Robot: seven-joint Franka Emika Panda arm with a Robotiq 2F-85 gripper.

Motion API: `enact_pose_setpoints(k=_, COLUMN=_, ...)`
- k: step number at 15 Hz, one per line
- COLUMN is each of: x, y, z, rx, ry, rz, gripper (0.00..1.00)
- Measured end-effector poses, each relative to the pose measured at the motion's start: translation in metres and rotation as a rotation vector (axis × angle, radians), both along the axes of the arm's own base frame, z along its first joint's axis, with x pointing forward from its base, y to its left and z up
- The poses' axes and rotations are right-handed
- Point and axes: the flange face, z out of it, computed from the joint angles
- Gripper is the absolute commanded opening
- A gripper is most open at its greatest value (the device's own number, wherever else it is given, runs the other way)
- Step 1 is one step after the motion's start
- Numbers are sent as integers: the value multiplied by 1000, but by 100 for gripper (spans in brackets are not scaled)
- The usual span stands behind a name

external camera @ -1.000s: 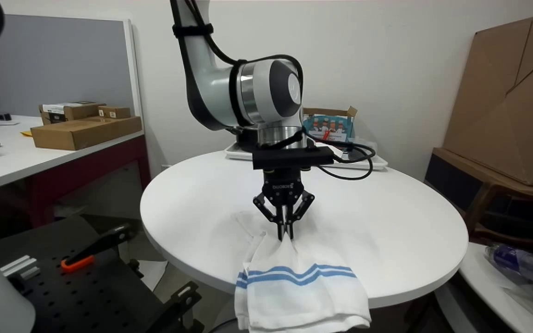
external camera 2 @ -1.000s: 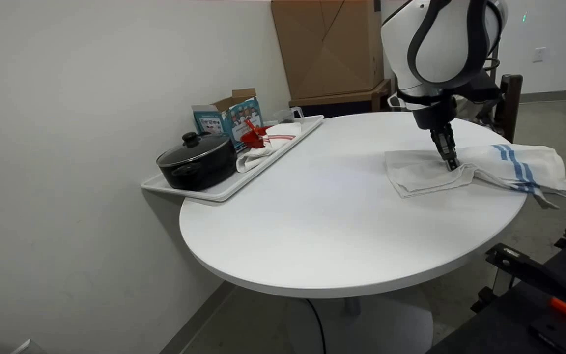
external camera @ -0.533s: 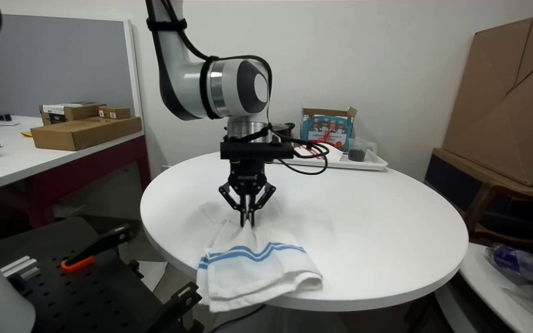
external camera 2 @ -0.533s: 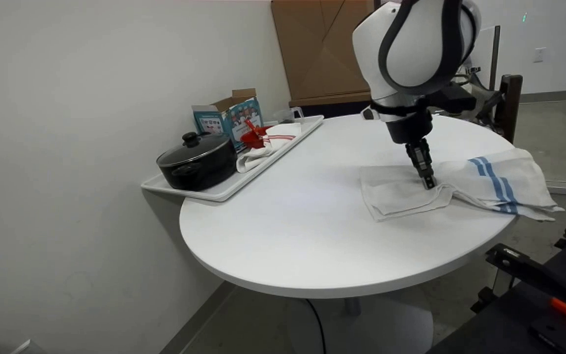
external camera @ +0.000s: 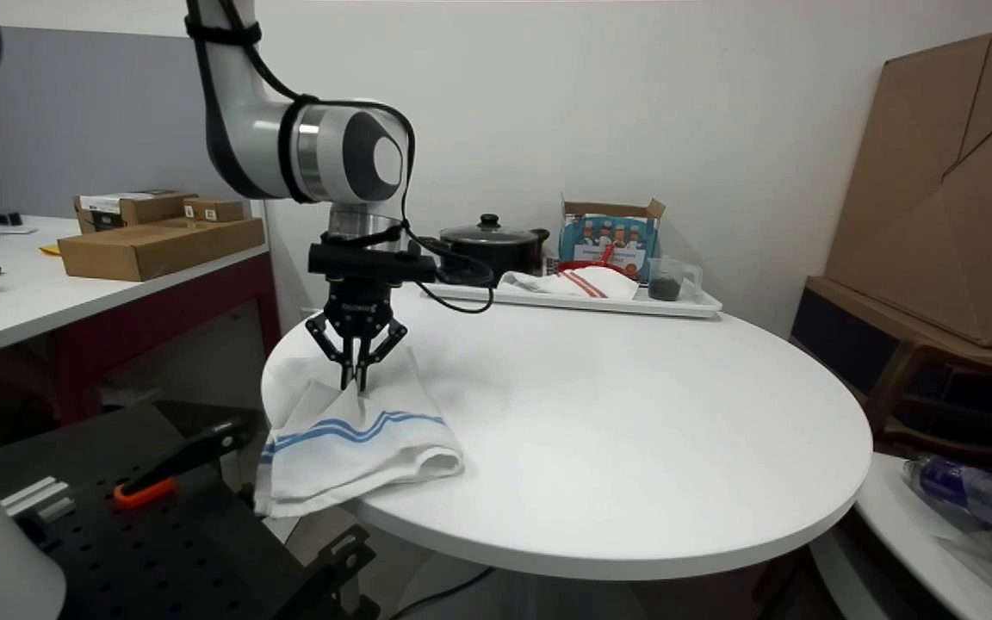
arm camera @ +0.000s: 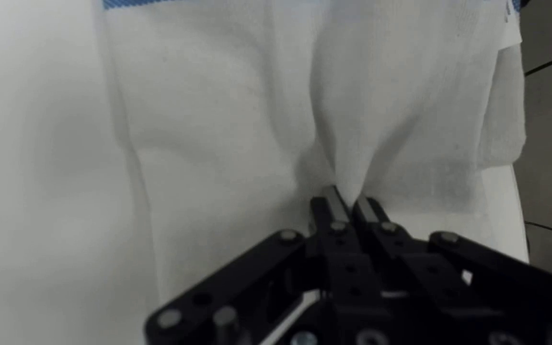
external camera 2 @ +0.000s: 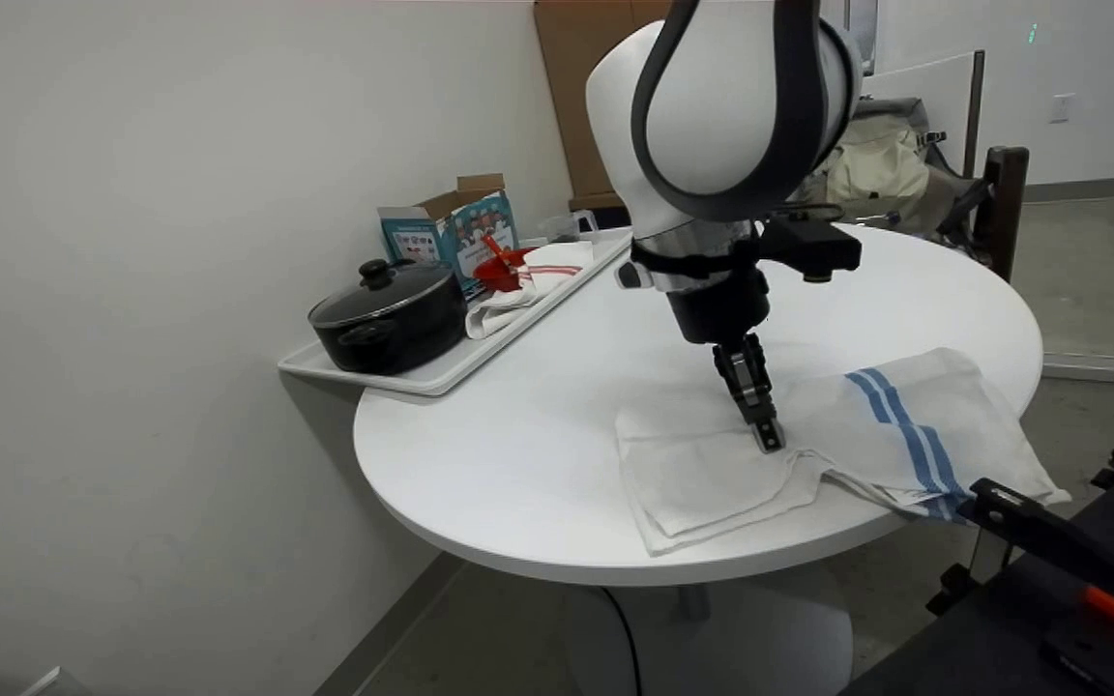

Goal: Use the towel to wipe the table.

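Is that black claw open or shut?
Shut: in the wrist view, the black gripper pinches a fold of the blue-striped white towel.

Matt cloth towel (external camera: pixel 354 456) & smooth tbl (external camera: pixel 634 422)

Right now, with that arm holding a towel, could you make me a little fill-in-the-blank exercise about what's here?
1. The jaws pinch a towel with ____ stripes.
2. The cloth on the tray has ____ stripes.
3. Between that cloth and the pot, only the ____ wears a lid.
4. The table under the towel is coloured ____.

Missing words: blue; red; pot; white.
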Motion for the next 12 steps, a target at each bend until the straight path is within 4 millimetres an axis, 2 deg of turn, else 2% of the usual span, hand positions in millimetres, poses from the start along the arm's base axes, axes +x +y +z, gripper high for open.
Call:
enact_pose_setpoints(k=5, x=4, y=28, z=1, rx=7, ry=-24, rz=18, gripper=1)
enact_pose_setpoints(k=12, x=26, y=46, z=-3, rx=-108, ry=-107, rz=106, gripper=1)
